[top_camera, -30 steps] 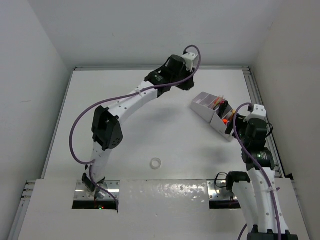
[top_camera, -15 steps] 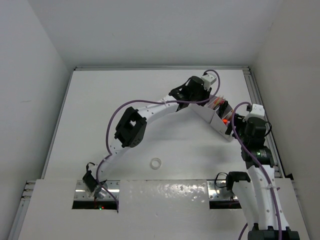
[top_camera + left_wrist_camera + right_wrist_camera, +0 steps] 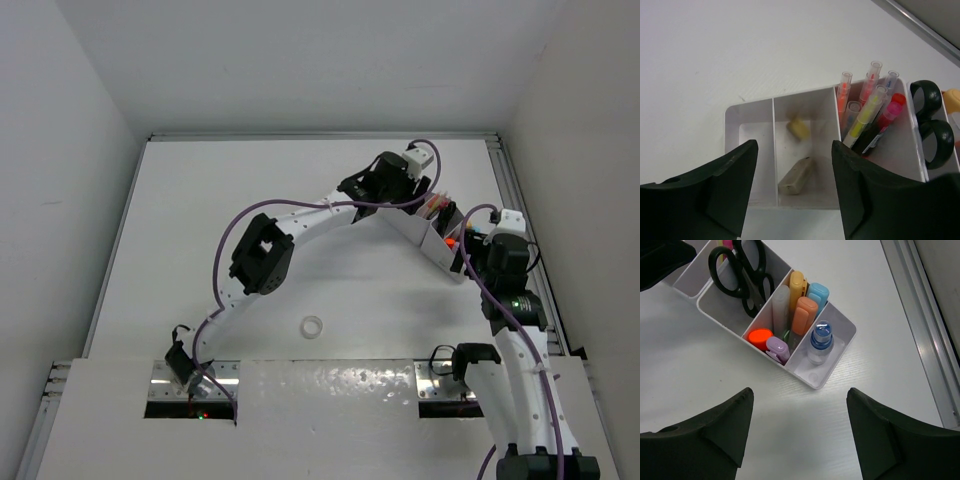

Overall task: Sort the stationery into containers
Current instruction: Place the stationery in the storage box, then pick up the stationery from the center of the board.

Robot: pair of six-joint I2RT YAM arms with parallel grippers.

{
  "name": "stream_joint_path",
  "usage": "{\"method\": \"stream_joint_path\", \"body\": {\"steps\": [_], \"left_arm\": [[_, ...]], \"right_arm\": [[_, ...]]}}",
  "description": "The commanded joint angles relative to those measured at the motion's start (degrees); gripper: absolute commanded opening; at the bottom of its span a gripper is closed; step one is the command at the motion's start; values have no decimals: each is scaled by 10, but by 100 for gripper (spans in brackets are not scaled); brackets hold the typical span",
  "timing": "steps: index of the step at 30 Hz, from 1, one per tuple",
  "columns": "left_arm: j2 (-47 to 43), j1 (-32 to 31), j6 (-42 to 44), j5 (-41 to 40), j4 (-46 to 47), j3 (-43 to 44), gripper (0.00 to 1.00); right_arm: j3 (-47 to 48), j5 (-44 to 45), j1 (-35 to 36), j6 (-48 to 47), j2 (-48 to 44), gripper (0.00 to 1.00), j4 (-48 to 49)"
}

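The organizer [image 3: 425, 238] sits slanted by the table's [image 3: 220, 220] right edge, toward the far right corner. It shows six compartments in a row. The end one under the left arm looks bare, and the next holds two erasers [image 3: 796, 176], one beige and one smaller and yellowish, lying apart. The third holds six thin pens [image 3: 865, 117] leaning together. The fourth holds black scissors [image 3: 737, 275], of which at least three handle loops show. Beside them stand six stubby highlighters [image 3: 804, 315], packed side by side, and one blue-capped clear piece [image 3: 820, 340] stands alone in the last compartment. One clear tape ring [image 3: 313, 326] lies flat near the middle of the table's near edge, well apart from the organizer. The left gripper [image 3: 794, 145] hangs above the eraser compartment with its fingers spread and nothing between them. The right gripper [image 3: 800, 392] hovers just beside the organizer's near end, fingers wide apart and empty.
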Motion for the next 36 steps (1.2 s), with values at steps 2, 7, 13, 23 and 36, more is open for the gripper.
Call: {"method": "stream_joint_path", "body": {"steps": [2, 7, 13, 23, 36], "left_arm": [[-24, -4, 4, 14, -11, 40, 60], [-80, 9, 11, 7, -103, 115, 67], [-235, 44, 99, -15, -348, 12, 69], [-591, -45, 158, -40, -345, -621, 58], [-512, -150, 131, -112, -257, -721, 56]], "right_arm": [[20, 1, 3, -11, -2, 74, 3], [22, -2, 4, -8, -10, 73, 2], [27, -9, 3, 3, -11, 71, -1], [47, -35, 5, 20, -29, 70, -5], [33, -15, 5, -7, -101, 71, -63]]}}
